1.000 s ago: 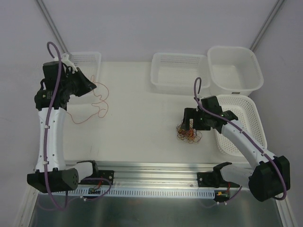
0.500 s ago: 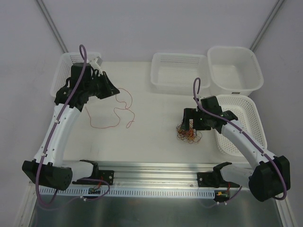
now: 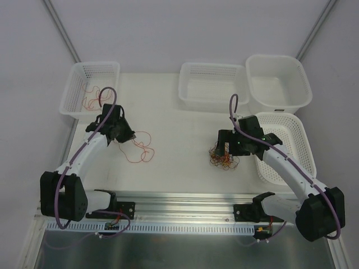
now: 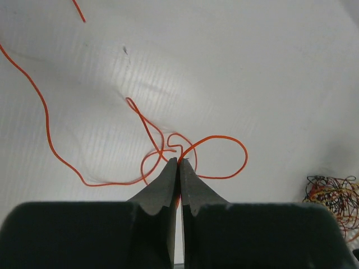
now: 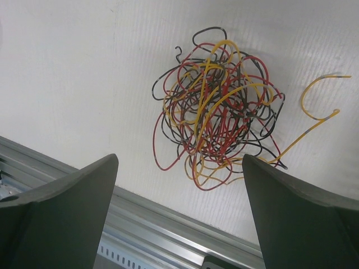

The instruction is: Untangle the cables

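A tangled ball of thin red, black and yellow cables (image 3: 223,158) lies on the white table right of centre. My right gripper (image 3: 226,149) hangs just above it, open and empty. In the right wrist view the ball (image 5: 219,106) lies beyond the wide-open gripper (image 5: 179,185). My left gripper (image 3: 129,137) is low over the table at the left, shut on one loose orange-red cable (image 3: 141,150). In the left wrist view that cable (image 4: 219,138) loops out from the closed gripper (image 4: 179,162). The ball also shows there at the far right (image 4: 334,196).
A white mesh basket (image 3: 76,81) at the back left holds a few red cables (image 3: 92,98). Another mesh basket (image 3: 212,84) and a plain white bin (image 3: 277,81) stand at the back. A long mesh basket (image 3: 286,148) lies right of the ball. A metal rail (image 3: 185,202) runs along the front.
My left arm swung from the back-left basket toward the table's middle and down, carrying the orange-red cable, which now lies coiled on the table. The right arm has not moved.
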